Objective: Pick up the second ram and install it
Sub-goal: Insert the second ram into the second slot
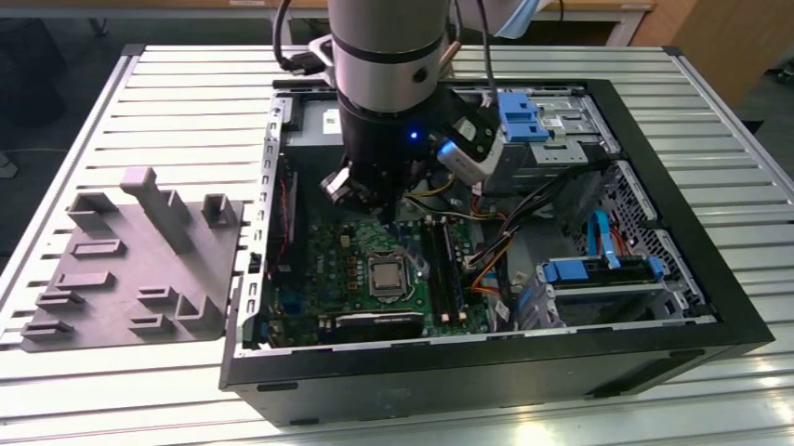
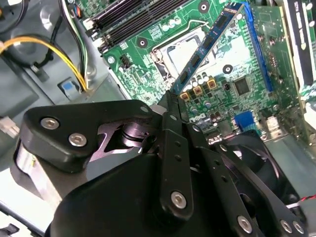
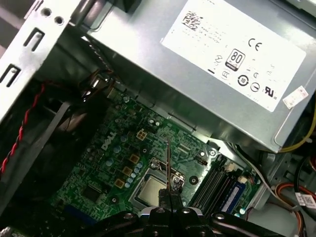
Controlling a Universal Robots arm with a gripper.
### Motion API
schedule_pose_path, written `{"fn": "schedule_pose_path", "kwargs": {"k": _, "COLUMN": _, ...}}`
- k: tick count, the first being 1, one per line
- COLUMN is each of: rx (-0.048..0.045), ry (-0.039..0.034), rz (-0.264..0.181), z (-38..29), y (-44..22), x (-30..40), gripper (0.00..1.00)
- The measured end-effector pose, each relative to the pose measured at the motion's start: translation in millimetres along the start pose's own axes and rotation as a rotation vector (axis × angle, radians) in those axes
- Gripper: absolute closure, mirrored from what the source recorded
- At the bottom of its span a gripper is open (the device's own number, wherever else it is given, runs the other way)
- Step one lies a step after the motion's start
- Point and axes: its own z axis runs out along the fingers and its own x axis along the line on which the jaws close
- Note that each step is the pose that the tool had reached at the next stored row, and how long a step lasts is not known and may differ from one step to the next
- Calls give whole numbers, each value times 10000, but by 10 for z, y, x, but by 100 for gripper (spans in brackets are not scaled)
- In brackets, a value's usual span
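A large white sticker (image 3: 232, 49) with black print and a row of round and square marks covered much of the grey power supply (image 3: 163, 74) in the first wrist view, and a small white tag (image 3: 296, 97) sat near its corner. White lettering was printed on the green motherboard (image 3: 111, 165) beside a cluster of gold-topped parts. A white label also showed on a bluish board (image 3: 231, 195) seated among the black memory slots (image 3: 213, 182).

The gripper (image 2: 170, 103) was pinched shut on the second ram (image 2: 207, 47). In the second wrist view its black fingers (image 2: 174, 148) met on the stick's near end, and the bluish board with its row of small chips ran out past the fingertips, tilted across the picture. The ram hung above the motherboard, over the CPU socket (image 2: 173, 54), apart from the memory slots and in none of them. In the first wrist view the ram appeared edge-on as a thin line rising from the fingertips over the socket, with the slots just beside it.

In the exterior view the arm (image 1: 385, 93) reached down into the open computer case (image 1: 694, 279), which stood on a slatted table (image 1: 186, 93). A grey moulded fixture (image 1: 125, 260) lay beside the case, toward the exterior view's left
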Motion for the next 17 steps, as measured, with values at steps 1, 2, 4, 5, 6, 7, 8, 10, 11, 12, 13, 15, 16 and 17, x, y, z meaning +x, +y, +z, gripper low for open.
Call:
{"fn": "schedule_pose_path", "kwargs": {"k": 1, "rx": 6, "ry": -4, "rz": 134, "z": 1, "y": 0, "x": 0, "gripper": 88}}
{"fn": "schedule_pose_path", "kwargs": {"k": 2, "rx": 11, "ry": -8, "rz": 274, "z": 2, "y": 0, "x": 0, "gripper": 88}}
{"fn": "schedule_pose_path", "kwargs": {"k": 4, "rx": 22, "ry": -18, "rz": 559, "z": 5, "y": 0, "x": 0, "gripper": 88}}
{"fn": "schedule_pose_path", "kwargs": {"k": 5, "rx": 27, "ry": -23, "rz": 702, "z": 6, "y": 0, "x": 0, "gripper": 88}}
{"fn": "schedule_pose_path", "kwargs": {"k": 6, "rx": 33, "ry": -28, "rz": 860, "z": 7, "y": 0, "x": 0, "gripper": 88}}
{"fn": "schedule_pose_path", "kwargs": {"k": 7, "rx": 38, "ry": -34, "rz": 1022, "z": 10, "y": 0, "x": 0, "gripper": 88}}
{"fn": "schedule_pose_path", "kwargs": {"k": 8, "rx": 45, "ry": -40, "rz": 1187, "z": 12, "y": 0, "x": 0, "gripper": 88}}
{"fn": "schedule_pose_path", "kwargs": {"k": 10, "rx": 57, "ry": -51, "rz": 1524, "z": 16, "y": -1, "x": 1, "gripper": 88}}
{"fn": "schedule_pose_path", "kwargs": {"k": 11, "rx": 63, "ry": -56, "rz": 1693, "z": 18, "y": -1, "x": 1, "gripper": 88}}
{"fn": "schedule_pose_path", "kwargs": {"k": 12, "rx": 70, "ry": -62, "rz": 1882, "z": 21, "y": -1, "x": 1, "gripper": 88}}
{"fn": "schedule_pose_path", "kwargs": {"k": 13, "rx": 77, "ry": -68, "rz": 2054, "z": 23, "y": -1, "x": 1, "gripper": 88}}
{"fn": "schedule_pose_path", "kwargs": {"k": 15, "rx": 89, "ry": -80, "rz": 2403, "z": 27, "y": -1, "x": 1, "gripper": 88}}
{"fn": "schedule_pose_path", "kwargs": {"k": 16, "rx": 95, "ry": -86, "rz": 2581, "z": 29, "y": -1, "x": 1, "gripper": 88}}
{"fn": "schedule_pose_path", "kwargs": {"k": 17, "rx": 101, "ry": -91, "rz": 2754, "z": 31, "y": -1, "x": 1, "gripper": 88}}
